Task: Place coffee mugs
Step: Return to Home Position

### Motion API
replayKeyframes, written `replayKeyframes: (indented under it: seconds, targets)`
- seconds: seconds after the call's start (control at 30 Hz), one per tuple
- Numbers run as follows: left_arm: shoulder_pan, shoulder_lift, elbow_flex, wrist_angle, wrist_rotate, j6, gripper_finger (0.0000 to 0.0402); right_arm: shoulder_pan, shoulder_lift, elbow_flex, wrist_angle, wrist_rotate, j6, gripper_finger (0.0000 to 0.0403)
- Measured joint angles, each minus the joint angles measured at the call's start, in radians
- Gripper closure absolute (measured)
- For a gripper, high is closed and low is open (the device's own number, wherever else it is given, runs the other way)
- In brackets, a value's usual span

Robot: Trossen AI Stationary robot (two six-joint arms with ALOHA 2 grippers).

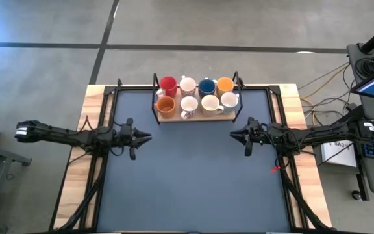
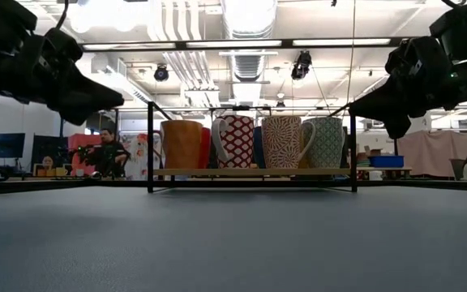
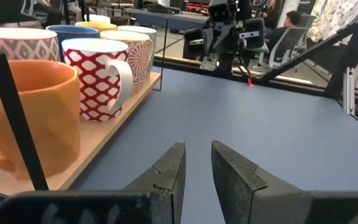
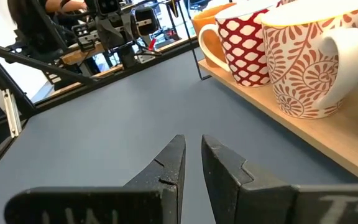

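Dark table mat [image 1: 187, 188], high view: eight coffee mugs [image 1: 209, 103] sat in two rows on the wooden shelf [image 1: 197, 117] at the far edge, with the left gripper [image 1: 147, 136] and right gripper [image 1: 234, 134] hovering just in front. Low view: the mugs looked like glazed ceramic, so I judged them rigid, slick, chippable and fairly weighty, best pinched over the rim wall. Wrist views: each gripper's fingers were almost together and empty; the mugs showed patterns only, no readable writing.

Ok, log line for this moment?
mugs: eight on shelf | left gripper: slightly open, empty, above table | right gripper: shut, empty, above table
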Motion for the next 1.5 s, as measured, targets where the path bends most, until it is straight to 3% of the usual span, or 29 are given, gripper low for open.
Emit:
replayKeyframes:
  seconds: [0.5, 1.27, 1.5]
  targets:
    - [0.000, 0.008, 0.001, -0.005, 0.000, 0.000, 0.0342, 0.000, -0.036, 0.000, -0.001, -0.001, -0.001, 0.0360]
    - [0.001, -0.305, 0.002, -0.002, 0.000, 0.000, 0.0342, -0.001, -0.376, 0.000, -0.001, -0.001, 0.000, 0.0360]
    - [0.010, -0.362, 0.002, -0.002, 0.000, 0.000, 0.0342, -0.048, -0.435, 0.000, 0.002, -0.002, -0.001, 0.0360]
